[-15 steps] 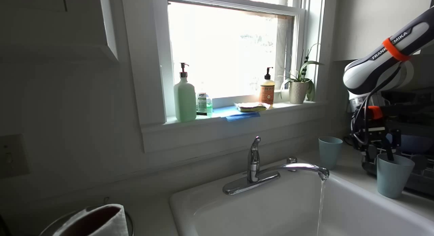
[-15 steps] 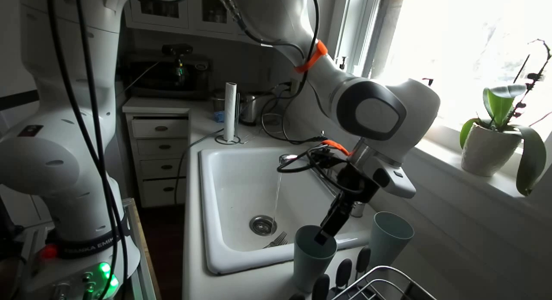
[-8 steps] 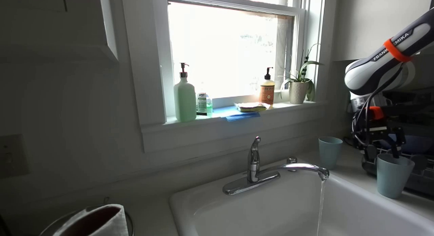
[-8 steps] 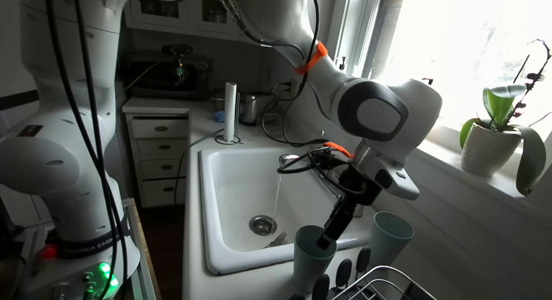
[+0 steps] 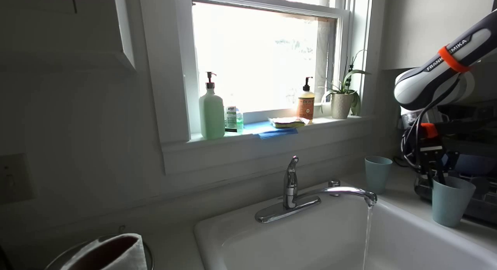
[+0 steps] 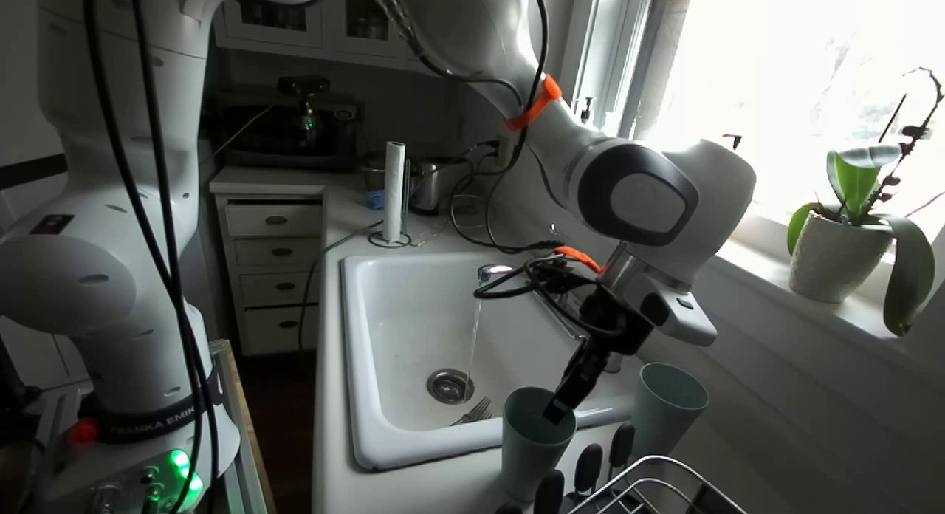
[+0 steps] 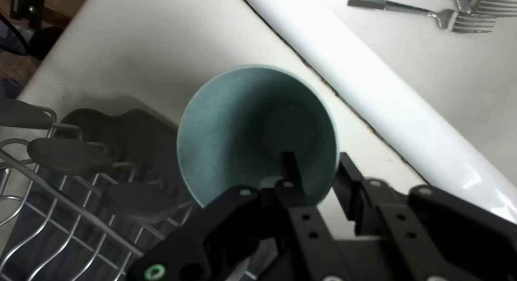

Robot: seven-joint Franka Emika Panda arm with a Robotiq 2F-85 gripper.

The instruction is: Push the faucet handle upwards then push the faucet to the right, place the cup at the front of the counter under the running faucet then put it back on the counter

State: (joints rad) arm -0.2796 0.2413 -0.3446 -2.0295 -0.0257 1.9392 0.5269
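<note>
Step in hand looks like grasping the cup (image 7: 250,131); stream (image 5: 368,231) runs from the faucet (image 5: 343,190) and the faucet handle (image 5: 290,177) stands upright, so I'd call the handle push and the swing to the right done; cup is upright on the counter (image 7: 161,38), between the sink rim (image 7: 375,91) and the dish rack (image 7: 83,212); gripper (image 7: 317,162) is astride the cup's wall, jaws spread, one finger down inside the mouth, the other outside; no pinch on it that I can see; contact with the wall, can't tell; second cup (image 5: 377,175) stands apart, not our target; next move calls for closing on that wall, then a straight lift, clear of the dish rack and over the sink rim, mouth up, until it sits under the stream; likely trouble: gripped by one side only, the cup may tilt or slip as it fills, so a short fill is wiser; the fill and the return to the counter both left to do
</note>
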